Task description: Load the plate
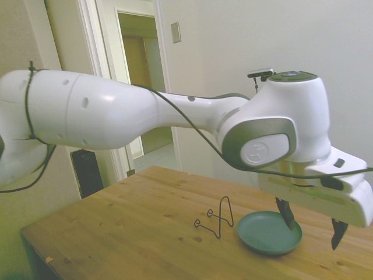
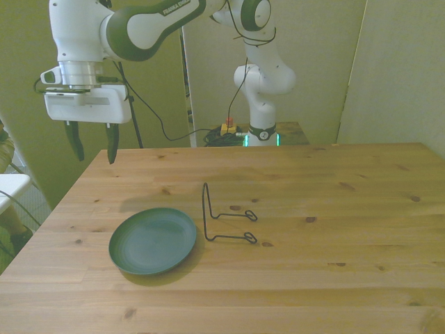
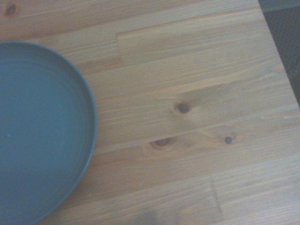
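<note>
The plate (image 2: 153, 241) lies flat at the lower left of the front view, just beside the wire stand (image 2: 226, 217). The gripper (image 2: 91, 147) hangs above, fingers spread, empty. The plate looks stiff and probably smooth; the raised rim seems the best hold.

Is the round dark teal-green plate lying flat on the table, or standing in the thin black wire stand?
Flat on the wooden table. The round dark teal-green plate lies beside the thin black wire stand, which holds nothing.
</note>
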{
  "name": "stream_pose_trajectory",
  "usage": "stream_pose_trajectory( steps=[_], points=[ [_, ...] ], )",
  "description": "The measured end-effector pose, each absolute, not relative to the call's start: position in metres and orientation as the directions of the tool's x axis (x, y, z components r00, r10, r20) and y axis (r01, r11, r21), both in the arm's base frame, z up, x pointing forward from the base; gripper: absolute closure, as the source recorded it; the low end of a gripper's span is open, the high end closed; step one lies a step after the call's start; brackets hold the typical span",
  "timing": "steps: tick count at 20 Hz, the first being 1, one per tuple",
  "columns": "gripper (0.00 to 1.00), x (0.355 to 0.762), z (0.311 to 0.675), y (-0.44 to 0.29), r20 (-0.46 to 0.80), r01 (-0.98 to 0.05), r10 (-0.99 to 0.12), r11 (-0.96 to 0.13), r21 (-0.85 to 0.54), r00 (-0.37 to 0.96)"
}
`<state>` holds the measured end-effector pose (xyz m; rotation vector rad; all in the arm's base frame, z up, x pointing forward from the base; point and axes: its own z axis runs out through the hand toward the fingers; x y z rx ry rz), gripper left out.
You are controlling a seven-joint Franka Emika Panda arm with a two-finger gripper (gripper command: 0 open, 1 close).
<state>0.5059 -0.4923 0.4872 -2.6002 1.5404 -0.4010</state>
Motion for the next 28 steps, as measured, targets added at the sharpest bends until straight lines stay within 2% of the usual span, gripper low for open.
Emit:
stream_pose_trajectory(
  steps=[6, 13, 28],
  points=[
    [0.00, 0.533, 0.460, -0.512, 0.133, -0.839, -0.872, -0.490, -0.235, 0.471],
    [0.00, 0.574, 0.430, -0.494, 0.091, -0.818, -0.861, -0.505, -0.275, 0.501],
    [0.00, 0.582, 0.389, -0.490, -0.001, -0.828, -0.880, -0.447, -0.338, 0.476]
  ],
)
